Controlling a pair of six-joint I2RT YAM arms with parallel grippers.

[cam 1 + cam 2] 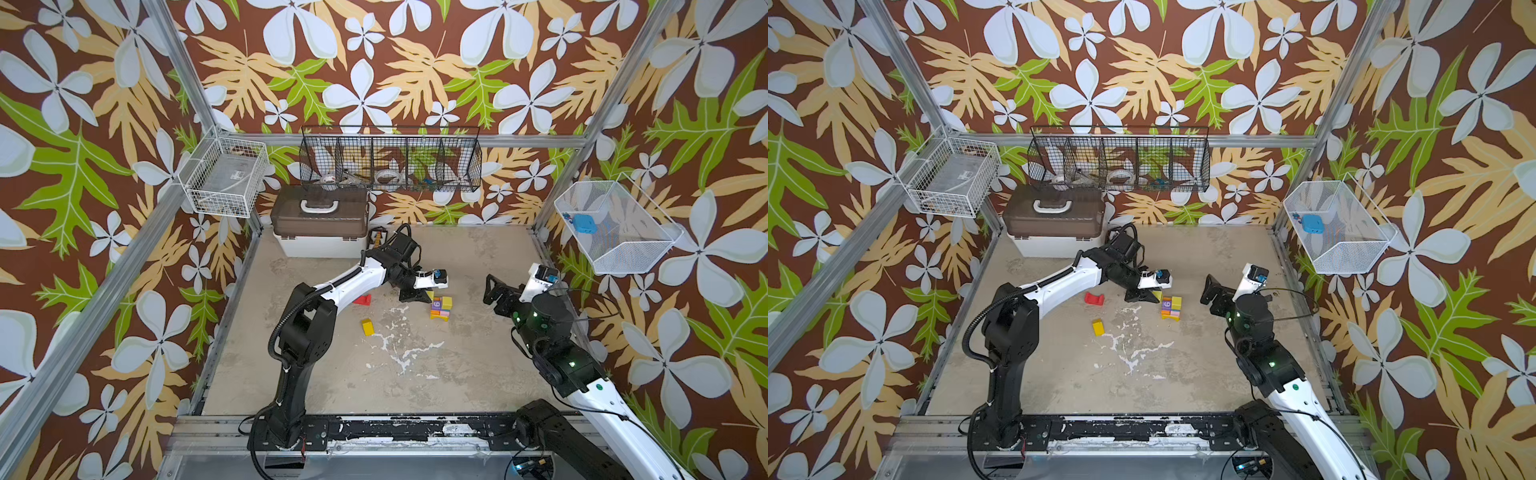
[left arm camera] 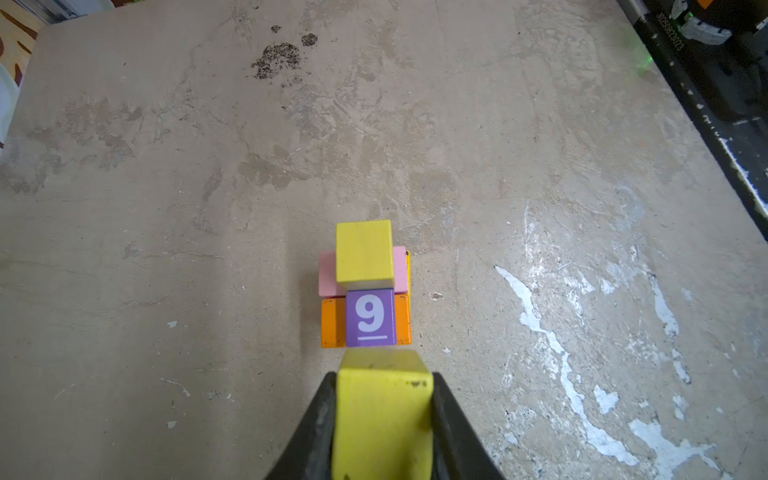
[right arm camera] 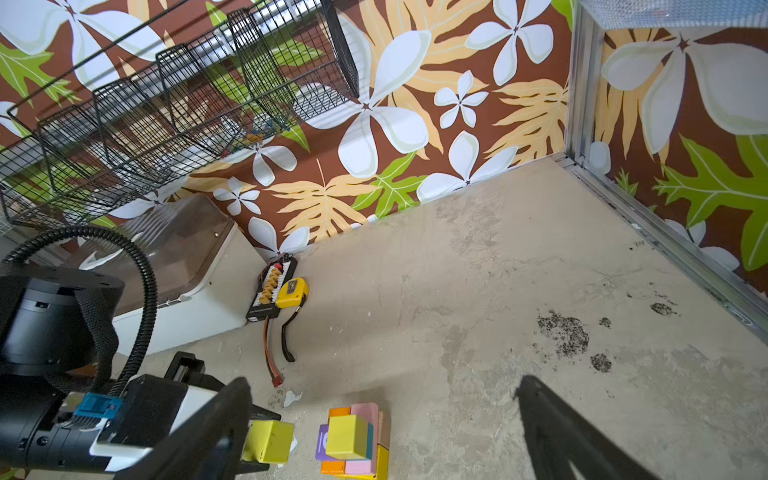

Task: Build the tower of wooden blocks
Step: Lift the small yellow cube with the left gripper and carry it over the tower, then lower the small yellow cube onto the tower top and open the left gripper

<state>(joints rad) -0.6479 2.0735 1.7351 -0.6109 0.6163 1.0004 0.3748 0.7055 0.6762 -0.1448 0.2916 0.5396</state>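
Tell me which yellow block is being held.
The yellow block in the left gripper, beside the tower; the top yellow block rests on the tower, the loose yellow block lies alone.

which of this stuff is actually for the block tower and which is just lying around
For the job:
- tower
- held yellow block, clamped in the left gripper
- loose yellow block
- red arch

Just lying about:
- toolbox
- yellow tape measure
- connector board
- black wire basket
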